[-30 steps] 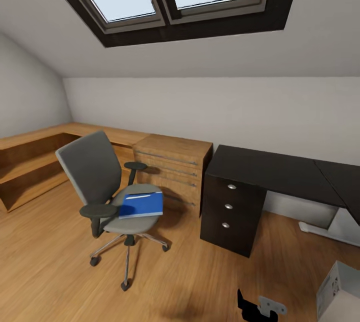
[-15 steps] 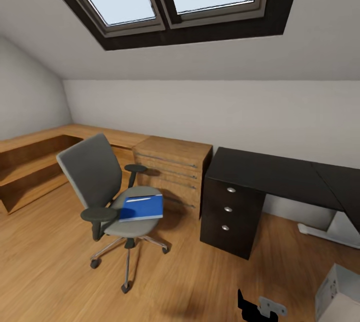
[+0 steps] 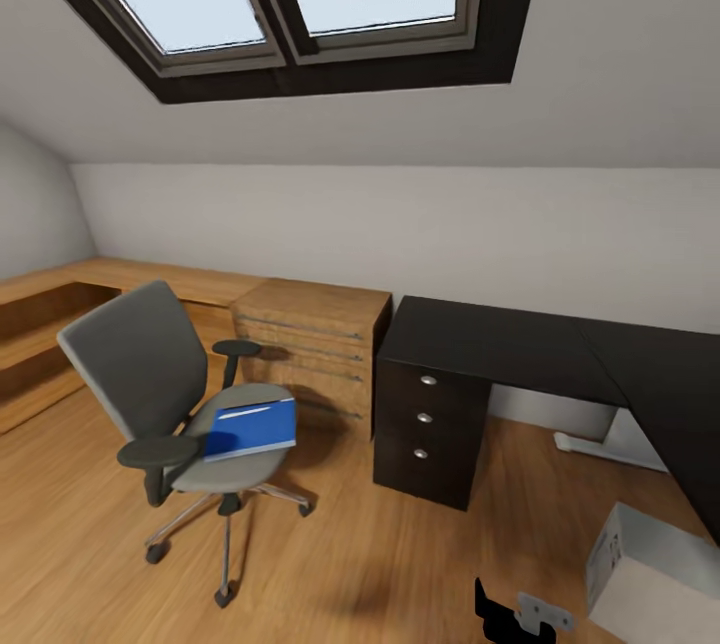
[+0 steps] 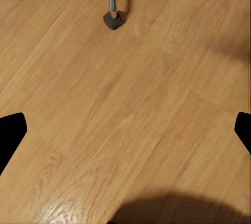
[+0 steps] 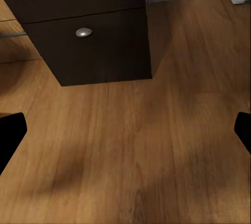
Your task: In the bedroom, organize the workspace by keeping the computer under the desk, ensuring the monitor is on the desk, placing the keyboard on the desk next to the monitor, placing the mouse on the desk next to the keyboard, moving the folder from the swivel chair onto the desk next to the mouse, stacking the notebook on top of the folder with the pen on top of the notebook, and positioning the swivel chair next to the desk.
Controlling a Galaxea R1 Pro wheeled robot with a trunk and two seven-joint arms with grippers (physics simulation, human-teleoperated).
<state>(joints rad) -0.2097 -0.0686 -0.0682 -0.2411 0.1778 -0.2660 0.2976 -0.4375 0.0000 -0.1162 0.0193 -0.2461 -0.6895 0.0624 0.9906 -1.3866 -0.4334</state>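
Head cam high, faces desk (image 3: pixel 520 344) and swivel chair (image 3: pixel 170 394) — wrist cams low, near floor (image 4: pixel 136 109)

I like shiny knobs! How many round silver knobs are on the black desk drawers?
3. On the desk drawers, one above another: top knob, middle knob, bottom knob. Other drawers may be out of sight.

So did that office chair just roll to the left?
No. The chair keeps its spot beside the wooden dresser, blue folder on its seat. Everything slid left together, so the camera turned.
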